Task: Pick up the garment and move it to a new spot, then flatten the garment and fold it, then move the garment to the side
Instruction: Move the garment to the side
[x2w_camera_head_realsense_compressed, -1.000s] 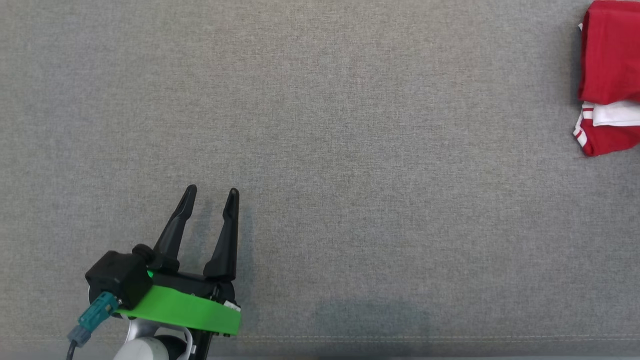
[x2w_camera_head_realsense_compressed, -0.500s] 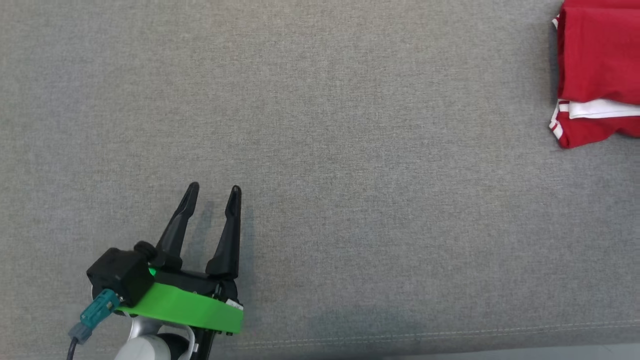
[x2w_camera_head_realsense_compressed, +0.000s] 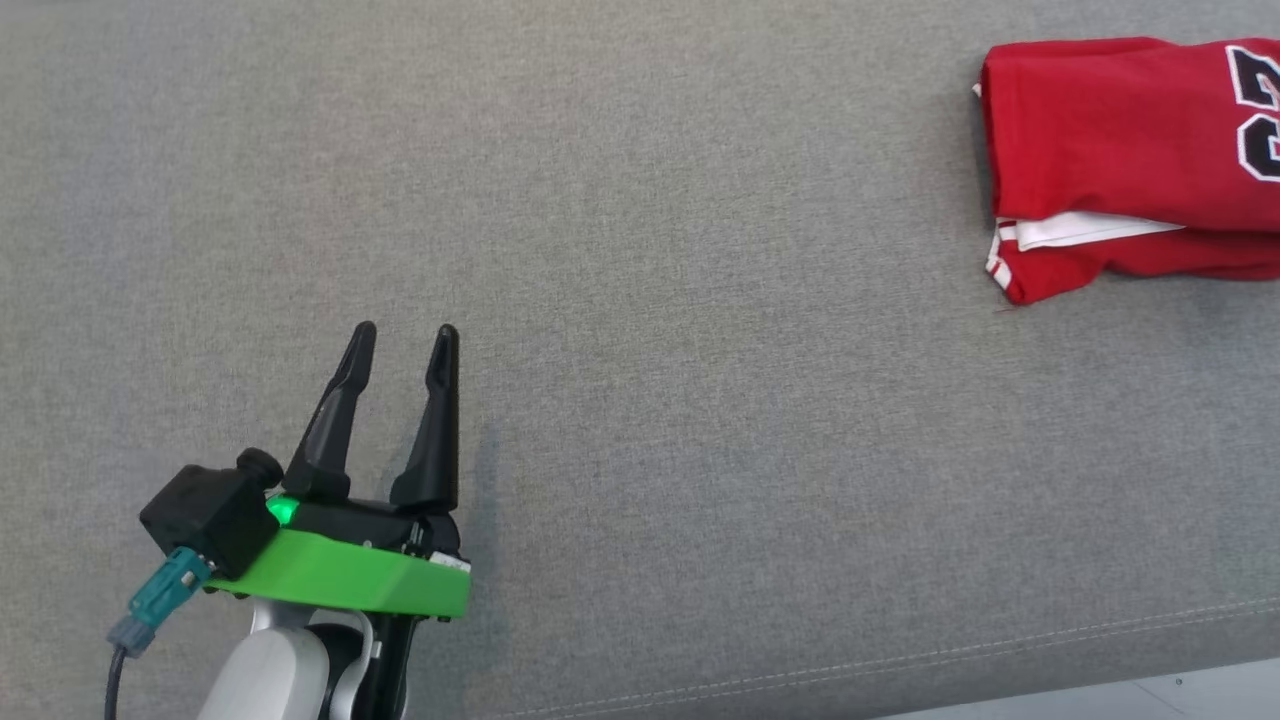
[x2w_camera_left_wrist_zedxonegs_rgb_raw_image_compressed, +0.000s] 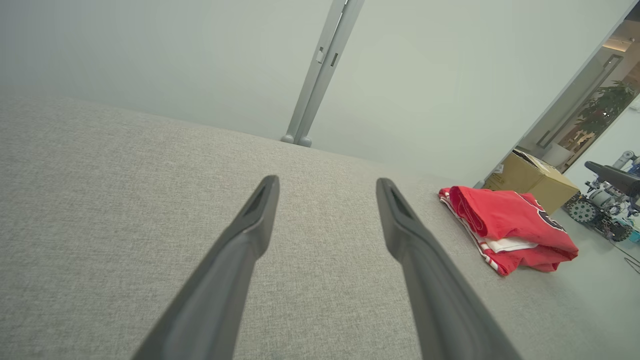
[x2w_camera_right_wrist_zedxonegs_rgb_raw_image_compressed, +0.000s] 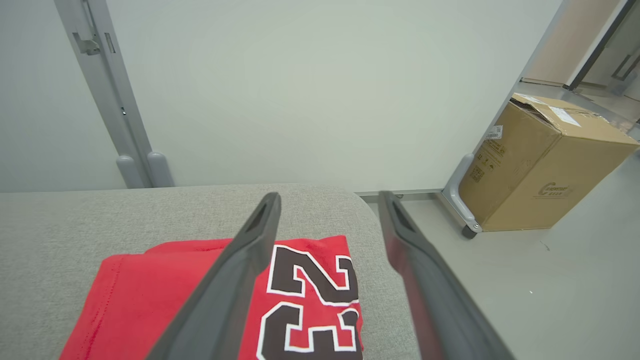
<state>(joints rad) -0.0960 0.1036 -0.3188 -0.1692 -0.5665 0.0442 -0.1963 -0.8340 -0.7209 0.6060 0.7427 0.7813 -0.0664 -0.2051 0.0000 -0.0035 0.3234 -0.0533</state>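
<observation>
**A:** Where is the jersey (x2w_camera_head_realsense_compressed: 1100, 150) sitting?

**B:** Folded, at the far right end of the grey cloth counter (x2w_camera_head_realsense_compressed: 640, 200), close to the rounded corner. It is well apart from the left gripper (x2w_camera_head_realsense_compressed: 406, 333).

**A:** Why out there?

**B:** I'd judge that is the "side" the task asks for. The bundle looks neat and the middle of the counter is free.

**A:** And the fingers?

**B:** The left gripper's are spread wide with nothing between them, low over bare cloth. The right gripper (x2w_camera_right_wrist_zedxonegs_rgb_raw_image_compressed: 328, 196) hangs over the jersey's numbered face, fingers wide too and holding nothing. That fits a finished put-down.

**A:** Which way does it lie?

**B:** From the head, its long axis seems to run left to right, though the frame cuts it off. The rounded fold faces the robot's left, and the white-trimmed edges peek out along the near side. The number is on top.
</observation>
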